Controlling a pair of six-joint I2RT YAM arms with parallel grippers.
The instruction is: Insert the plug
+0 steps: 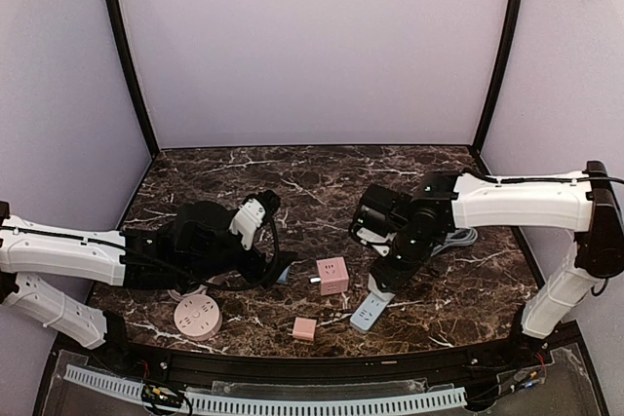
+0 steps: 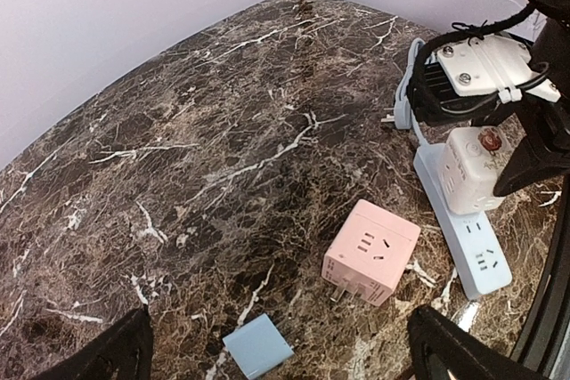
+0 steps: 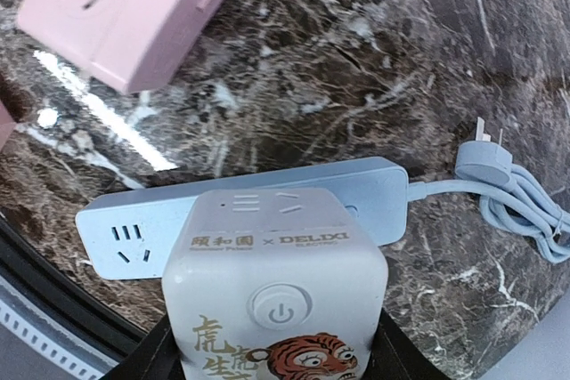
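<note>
Near the desk's (image 1: 292,182) near edge lay a round pink socket (image 1: 198,318) and a small pink block (image 1: 304,328). Just beyond them was the near end of a pale blue power strip (image 3: 134,238), with one free outlet showing. The strip's long axis ran from the near edge diagonally toward the far right corner, where its coiled cable (image 1: 458,238) trailed off.

The right gripper (image 3: 267,344) was clamped on two sides of a white cube plug (image 3: 276,291), holding it directly over the middle of the strip. The cube's button face was turned up toward the wrist. Its prongs were hidden beneath and probably pointed down at the outlets. The pictures could not settle whether the cube hung just above the strip or rested on it.

A larger pink cube socket (image 2: 370,251) sat just to the left of the strip. Farther left, the left gripper (image 1: 273,262) hung wide and empty, plainly the farther arm from the job. Judged from this, the coming move called for a straight downward press once the prongs squared with the strip's line.
</note>
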